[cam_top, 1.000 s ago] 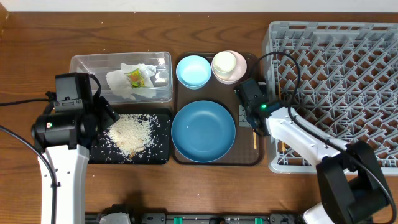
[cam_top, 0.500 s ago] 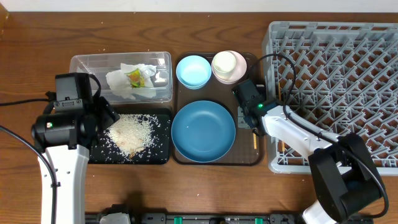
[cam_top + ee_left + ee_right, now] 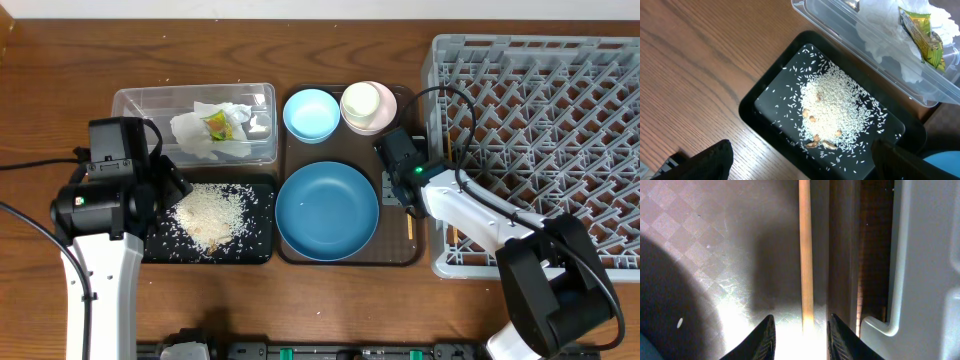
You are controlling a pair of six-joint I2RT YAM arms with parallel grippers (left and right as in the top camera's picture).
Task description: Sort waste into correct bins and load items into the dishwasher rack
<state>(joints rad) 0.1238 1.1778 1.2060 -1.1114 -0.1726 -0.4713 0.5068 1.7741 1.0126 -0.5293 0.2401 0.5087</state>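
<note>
Wood table (image 3: 330,300) w/ clear bin (image 3: 130,100), black tray (image 3: 260,240), brown tray (image 3: 392,250), rack (image 3: 540,120).

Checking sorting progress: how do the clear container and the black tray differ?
The clear container is see-through with taller walls; the black tray is opaque and shallow. The container holds a crumpled napkin and a yellow-green wrapper; the tray holds loose rice. Both are rectangular, with similar footprints.

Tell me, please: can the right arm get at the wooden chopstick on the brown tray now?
Probably yes. The right hand hangs over the chopstick with open fingers on either side, and nothing covers it. The tray rim beside it leaves little room, though.
</note>
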